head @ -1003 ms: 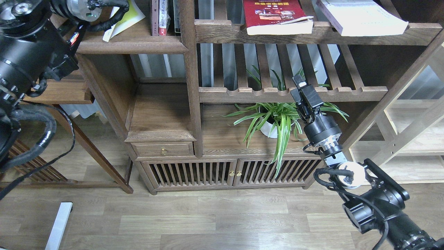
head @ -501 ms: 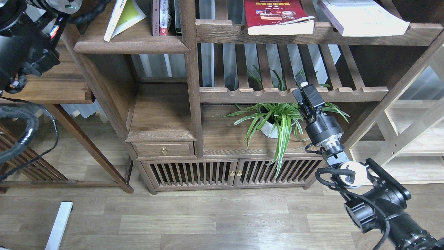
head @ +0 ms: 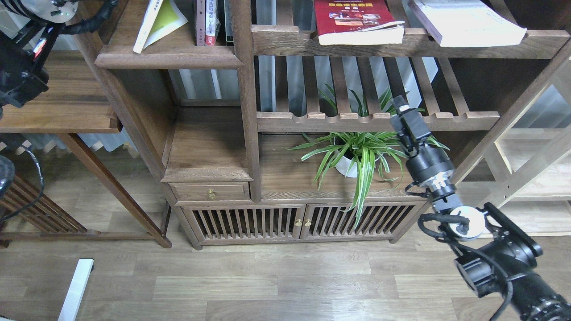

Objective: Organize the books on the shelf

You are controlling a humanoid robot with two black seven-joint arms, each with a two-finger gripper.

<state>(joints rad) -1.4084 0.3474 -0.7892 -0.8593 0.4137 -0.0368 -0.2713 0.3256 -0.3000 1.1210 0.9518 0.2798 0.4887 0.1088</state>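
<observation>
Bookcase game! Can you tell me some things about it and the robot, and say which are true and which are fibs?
1. The red book lies flat on a slatted rack. True.
2. The potted plant sits on the floor. False: it stands on a low shelf above the cabinet doors.
3. The right end effector holds a book. False: it holds nothing and is near the plant.
4. The yellow-green book leans on the shelf at upper left. True.
5. The white book lies left of the red book. False: it lies to its right.
</observation>
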